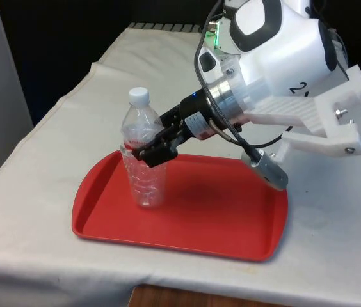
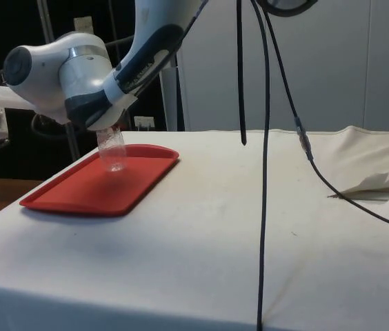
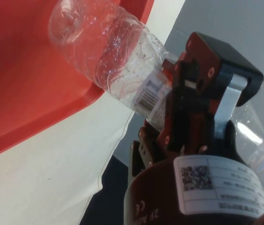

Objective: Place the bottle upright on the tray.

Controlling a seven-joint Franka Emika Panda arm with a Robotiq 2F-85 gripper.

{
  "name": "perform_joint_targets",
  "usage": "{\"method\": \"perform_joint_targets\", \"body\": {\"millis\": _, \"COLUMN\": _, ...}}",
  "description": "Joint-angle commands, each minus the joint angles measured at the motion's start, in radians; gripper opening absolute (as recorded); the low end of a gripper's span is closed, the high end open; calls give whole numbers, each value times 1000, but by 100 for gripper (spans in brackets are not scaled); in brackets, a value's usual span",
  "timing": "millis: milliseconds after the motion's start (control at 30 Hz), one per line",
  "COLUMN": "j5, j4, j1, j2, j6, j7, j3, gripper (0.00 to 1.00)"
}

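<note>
A big table (image 1: 52, 211) with a white cloth (image 2: 250, 227) over it holds everything. On the cloth, near the table's front edge in the front view, lies a red plastic tray (image 1: 219, 211). A clear plastic water bottle (image 1: 143, 157) with a white cap (image 1: 139, 95) stands upright on the tray, at the end toward the front view's left. Its bottom rests on the red floor of the tray. The bottle looks empty and has a small label with a barcode (image 3: 147, 96). The black gripper (image 1: 153, 151) reaches in from the side and squeezes the bottle around its middle, one finger on each side.
</note>
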Motion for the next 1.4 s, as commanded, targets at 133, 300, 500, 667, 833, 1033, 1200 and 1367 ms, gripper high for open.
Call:
{"method": "perform_joint_targets", "body": {"millis": 133, "j5": -3, "j4": 3, "j1": 0, "j2": 3, "j6": -2, "j7": 5, "j3": 2, "gripper": 33}}
{"method": "perform_joint_targets", "body": {"millis": 300, "j5": -4, "j4": 3, "j1": 1, "j2": 8, "j6": -4, "j7": 7, "j3": 4, "gripper": 33}}
{"method": "perform_joint_targets", "body": {"millis": 500, "j5": -5, "j4": 3, "j1": 0, "j2": 10, "j6": -2, "j7": 12, "j3": 5, "gripper": 33}}
{"method": "perform_joint_targets", "body": {"millis": 667, "j5": -7, "j4": 0, "j1": 0, "j2": 8, "j6": -7, "j7": 8, "j3": 5, "gripper": 33}}
{"method": "perform_joint_targets", "body": {"millis": 833, "j5": -8, "j4": 2, "j1": 0, "j2": 9, "j6": -6, "j7": 11, "j3": 5, "gripper": 33}}
{"method": "perform_joint_targets", "body": {"millis": 1033, "j5": -9, "j4": 2, "j1": 0, "j2": 9, "j6": -7, "j7": 11, "j3": 5, "gripper": 49}}
{"method": "perform_joint_targets", "body": {"millis": 1200, "j5": -9, "j4": 2, "j1": 0, "j2": 9, "j6": -7, "j7": 11, "j3": 5, "gripper": 77}}
{"method": "perform_joint_targets", "body": {"millis": 1367, "j5": -9, "j4": 2, "j1": 0, "j2": 9, "j6": -8, "j7": 11, "j3": 5, "gripper": 100}}
